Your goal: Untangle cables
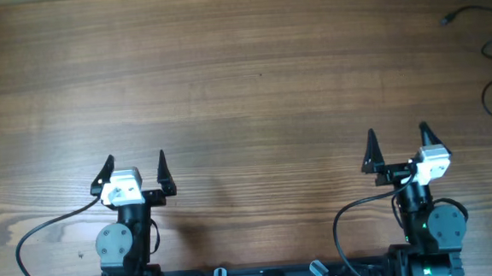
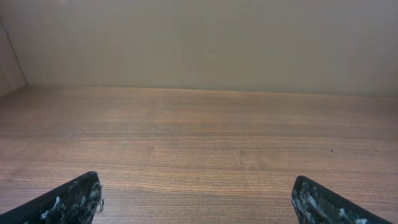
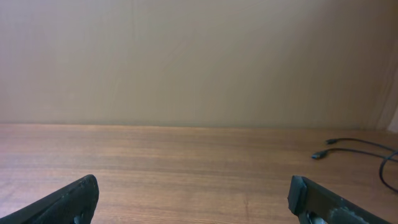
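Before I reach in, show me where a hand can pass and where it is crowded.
Bare table runs from the left edge across the middle, including the stretch between the left claw and right claw, both open. Crowded only at the far right, where the cables loop off the edge.

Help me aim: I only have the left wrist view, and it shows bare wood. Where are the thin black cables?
Observer: The thin black flexible cables lie at the far right edge of the brown wooden table, partly out of the overhead frame.
Operator: Is either gripper near them?
Observer: Neither. The right gripper is the closer one. It is open and empty, near the robot's base, and clearly apart from them.
Operator: Does the right wrist camera catch them?
Observer: Yes, two small plug ends show on the right side of its picture, lying flat on the wood.
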Available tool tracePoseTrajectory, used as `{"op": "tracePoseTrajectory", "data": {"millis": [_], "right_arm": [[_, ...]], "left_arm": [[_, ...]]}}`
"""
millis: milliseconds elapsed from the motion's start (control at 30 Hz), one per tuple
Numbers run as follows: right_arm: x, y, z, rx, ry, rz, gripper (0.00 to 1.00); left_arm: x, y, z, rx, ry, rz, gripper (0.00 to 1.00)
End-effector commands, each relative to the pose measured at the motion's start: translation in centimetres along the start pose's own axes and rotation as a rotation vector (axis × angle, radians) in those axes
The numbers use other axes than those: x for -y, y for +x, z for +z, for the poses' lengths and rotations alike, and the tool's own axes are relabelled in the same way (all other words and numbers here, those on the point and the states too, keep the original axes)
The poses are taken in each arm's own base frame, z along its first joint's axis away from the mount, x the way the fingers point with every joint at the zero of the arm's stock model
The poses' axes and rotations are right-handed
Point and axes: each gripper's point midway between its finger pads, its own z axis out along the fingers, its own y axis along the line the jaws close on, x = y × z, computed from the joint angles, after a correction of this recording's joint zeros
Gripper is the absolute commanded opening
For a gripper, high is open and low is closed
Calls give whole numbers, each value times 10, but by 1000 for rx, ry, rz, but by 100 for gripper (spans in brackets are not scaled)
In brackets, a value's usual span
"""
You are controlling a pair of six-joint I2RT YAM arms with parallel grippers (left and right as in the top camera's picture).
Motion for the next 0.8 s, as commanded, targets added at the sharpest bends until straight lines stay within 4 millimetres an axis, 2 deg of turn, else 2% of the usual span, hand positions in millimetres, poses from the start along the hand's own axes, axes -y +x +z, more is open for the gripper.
{"op": "tracePoseTrajectory", "data": {"millis": [0, 267, 467, 767], "right_arm": [[-2, -2, -1, 17, -17, 3, 100], [1, 1, -1, 4, -2, 5, 100], [2, 18, -2, -65, -4, 14, 100], [2, 18, -2, -65, -4, 15, 100]], "left_arm": [[-2, 1, 0, 6, -11, 11, 100], [-2, 1, 0, 6, -11, 11, 100], [-2, 1, 0, 6, -11, 11, 100], [-2, 1, 0, 6, -11, 11, 100]]}}
